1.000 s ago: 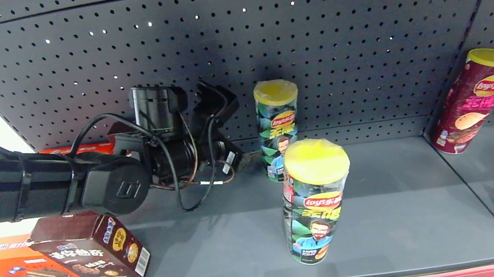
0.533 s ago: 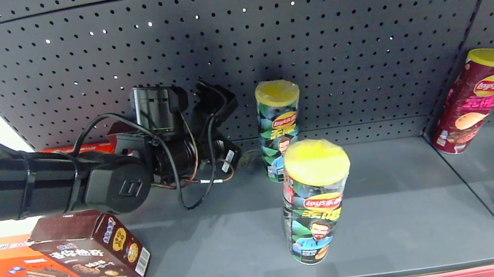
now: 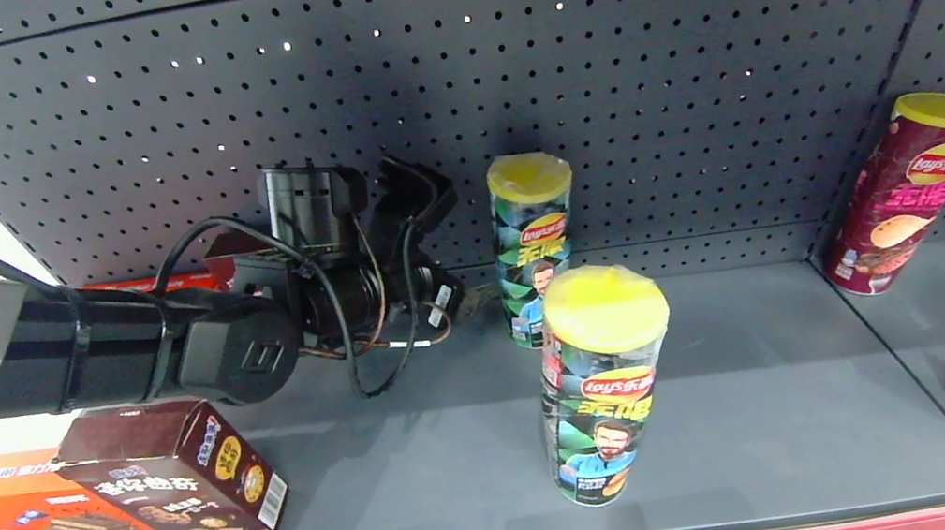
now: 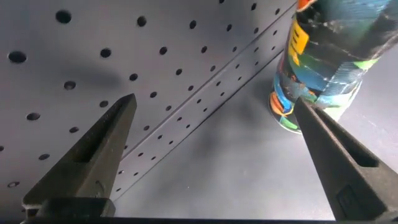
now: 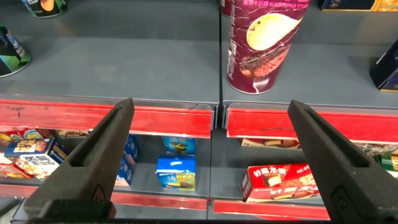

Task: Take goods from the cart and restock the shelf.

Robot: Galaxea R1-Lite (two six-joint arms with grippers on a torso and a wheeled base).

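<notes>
Head view: left arm has edged slightly right along the far shelf [image 3: 742, 412], toward the rear chip can [image 3: 536, 245]. Left gripper [image 4: 211, 106] is spread and empty, with the can just beside one finger. Probably tidying placed stock, not fetching more.

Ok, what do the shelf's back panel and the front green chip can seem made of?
Back panel: likely painted sheet metal, matte dark grey, with punched holes. Front green chip can: probably cardboard under a glossy printed wrap; its yellow lid looks like thin plastic.

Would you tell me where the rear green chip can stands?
Head view: the rear green chip can stands upright at the back of the shelf by the pegboard, just right of the left gripper, behind the front green can.
</notes>
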